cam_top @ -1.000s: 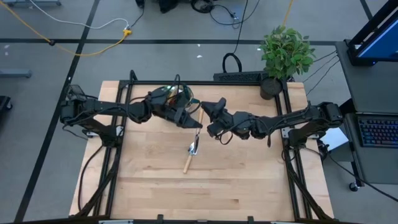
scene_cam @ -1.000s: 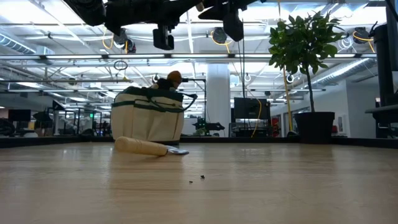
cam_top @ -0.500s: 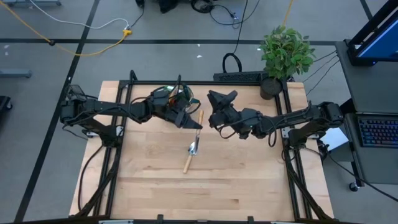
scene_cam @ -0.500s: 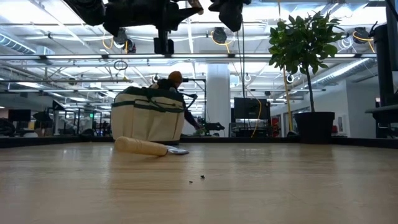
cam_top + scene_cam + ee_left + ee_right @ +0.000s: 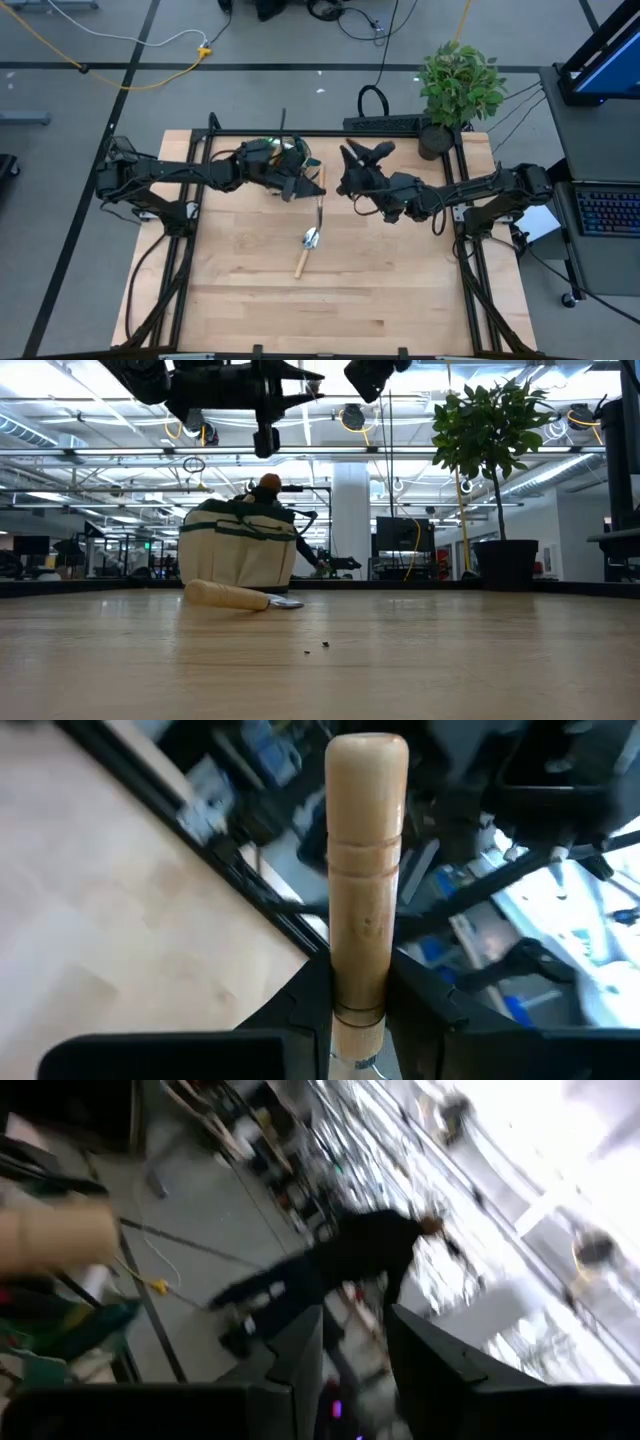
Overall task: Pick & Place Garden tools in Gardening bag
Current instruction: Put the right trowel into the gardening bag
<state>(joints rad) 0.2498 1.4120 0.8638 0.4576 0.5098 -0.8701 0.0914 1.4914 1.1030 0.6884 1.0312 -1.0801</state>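
Your left arm reaches in from the table's [image 5: 250, 310] left edge toward the back middle. The left gripper [image 5: 297, 186] is up off the wood, just beside the gardening bag [image 5: 275, 152], fingers [image 5: 300, 1010] clamped on the neck of a wooden-handled tool [image 5: 365, 870]. The handle sticks straight out past the fingers in the left wrist view. From overhead you get a thin shaft hanging below the grip toward the table; you can't tell the tool's working end.

The bag sits at the back edge, left of centre, partly under your left arm. In the low view it stands upright, beige with dark green trim [image 5: 240, 550], and a person's orange-capped head shows behind it, above its rim.

A wooden-handled silver trowel [image 5: 307, 248] lies flat on the table in front of the bag, well apart from it overhead, handle toward the front, blade toward the back. In the low view its handle [image 5: 225, 594] lies just before the bag's base.

Your right arm comes in from the right edge. The right gripper [image 5: 362, 152] is raised and tilted up near the back middle, fingers [image 5: 300, 1350] apart with nothing between them, clear of the bag and the left gripper.

A potted plant [image 5: 458, 85] stands at the back right corner.
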